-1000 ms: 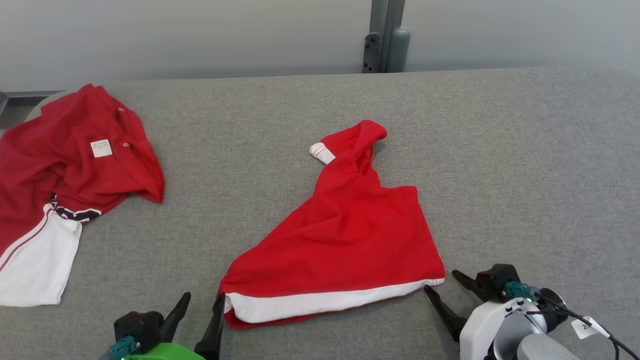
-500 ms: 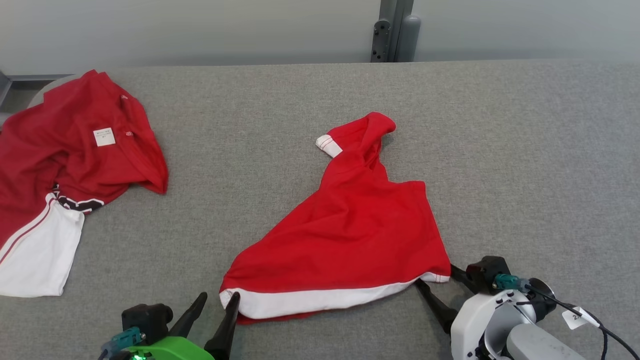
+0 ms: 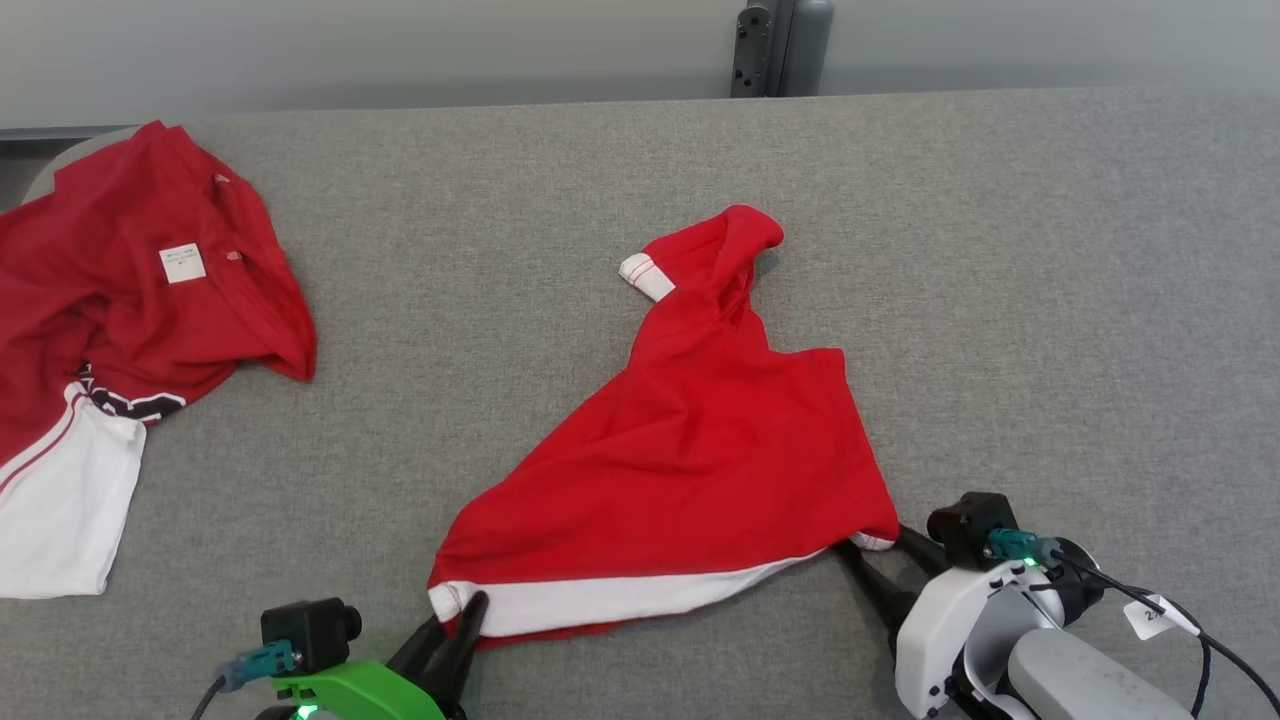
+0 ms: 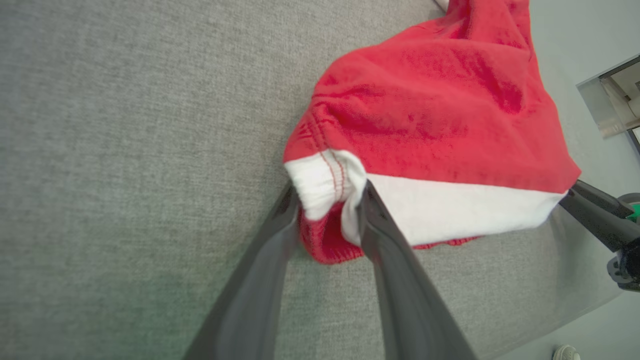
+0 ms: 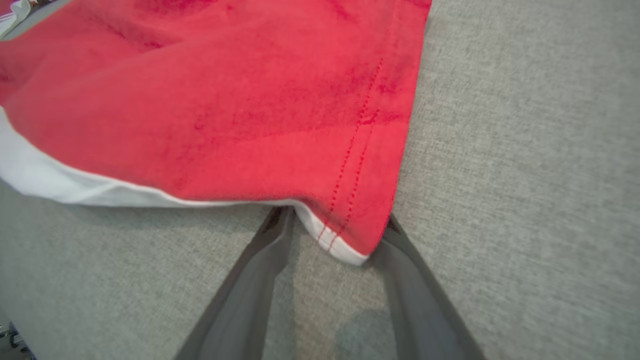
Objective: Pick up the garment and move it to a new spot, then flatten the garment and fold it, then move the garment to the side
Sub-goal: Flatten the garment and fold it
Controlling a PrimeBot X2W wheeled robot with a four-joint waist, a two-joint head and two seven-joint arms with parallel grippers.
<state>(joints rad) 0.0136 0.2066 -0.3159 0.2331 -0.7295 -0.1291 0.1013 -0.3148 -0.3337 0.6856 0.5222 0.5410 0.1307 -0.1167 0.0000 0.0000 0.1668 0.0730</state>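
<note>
The garment (image 3: 690, 450) is a red shirt lying crumpled in the middle of the grey surface, with a white band along its near edge and a striped white cuff (image 3: 640, 277) at the far end. My left gripper (image 3: 455, 615) pinches the garment's near-left white corner, which bunches between its fingers (image 4: 327, 192). My right gripper (image 3: 875, 545) stands open at the near-right corner. That hem corner (image 5: 345, 245) lies between its spread fingers and drapes over their tips. The right gripper's fingers (image 4: 597, 215) also show in the left wrist view.
A second red-and-white shirt (image 3: 130, 300) with a white label lies crumpled at the far left. The grey fabric-covered table (image 3: 1000, 300) stretches wide to the right and behind. A grey post (image 3: 770, 45) stands at the back edge against the wall.
Both grippers moved forward onto the garment's near corners. The left fingers closed on the white corner, and the right fingers narrowed around the hem corner. The camera shifted slightly.
</note>
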